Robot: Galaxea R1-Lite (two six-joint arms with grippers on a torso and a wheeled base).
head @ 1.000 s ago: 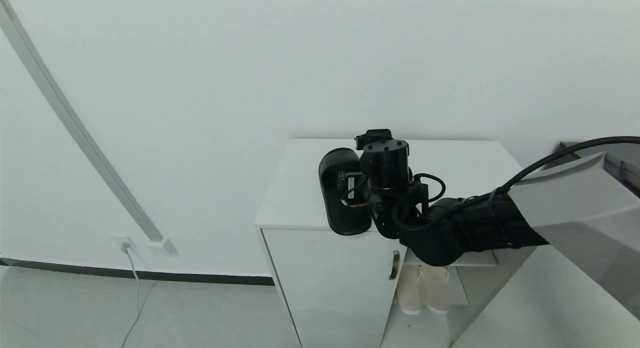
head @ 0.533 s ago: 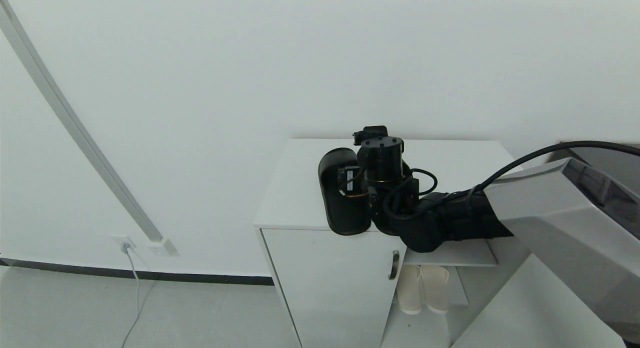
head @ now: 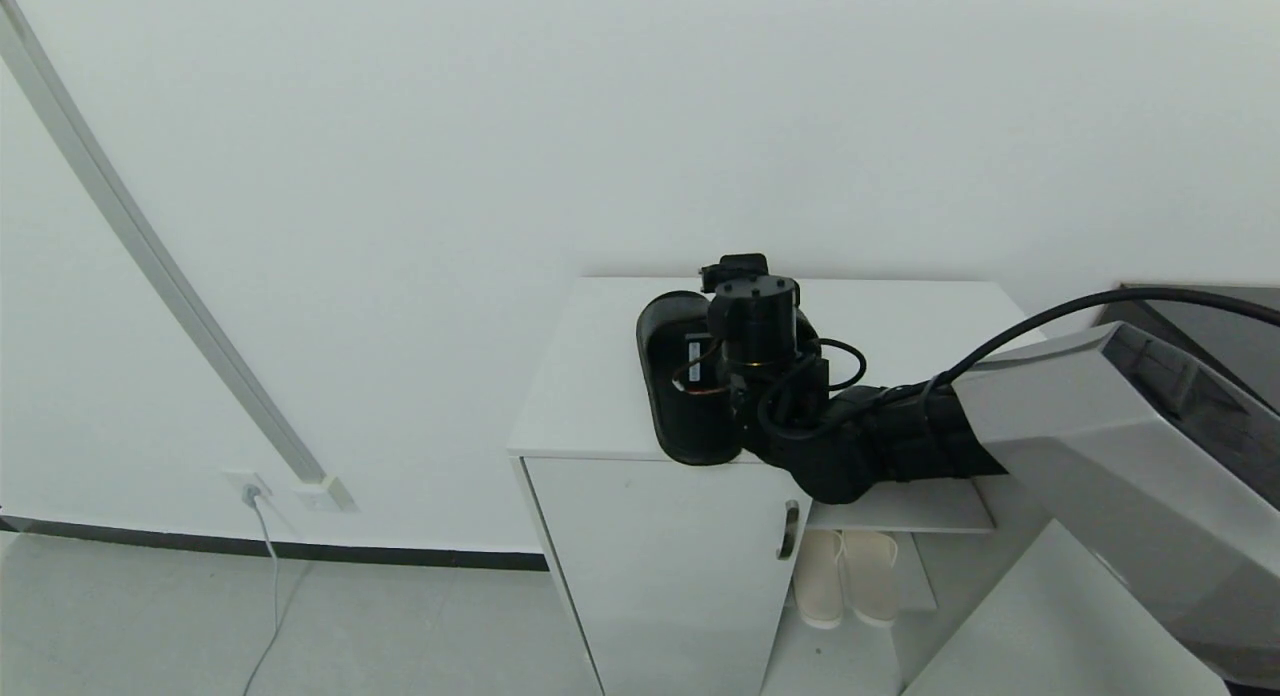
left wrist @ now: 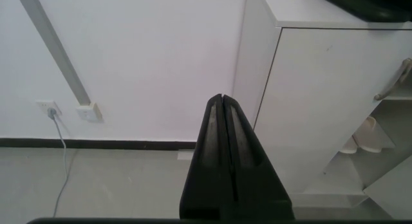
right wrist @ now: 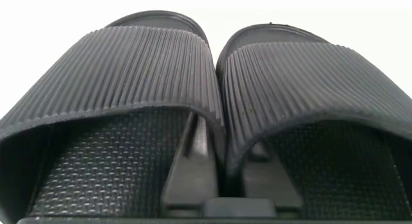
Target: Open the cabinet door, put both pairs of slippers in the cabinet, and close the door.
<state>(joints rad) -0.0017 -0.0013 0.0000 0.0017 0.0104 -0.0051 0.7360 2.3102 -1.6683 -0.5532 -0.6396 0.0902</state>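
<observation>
Right gripper (right wrist: 223,150) pinches the black slippers (right wrist: 129,76) by their adjoining inner walls, one finger inside each. Left gripper (left wrist: 223,103) is closed and empty.

Domestic entryway (white shoe cabinet (head: 650,566))

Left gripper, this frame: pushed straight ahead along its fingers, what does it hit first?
Probably the white wall, just beside the side panel of the cabinet. The shut left gripper points narrowly past that panel, though depth is unclear.
</observation>
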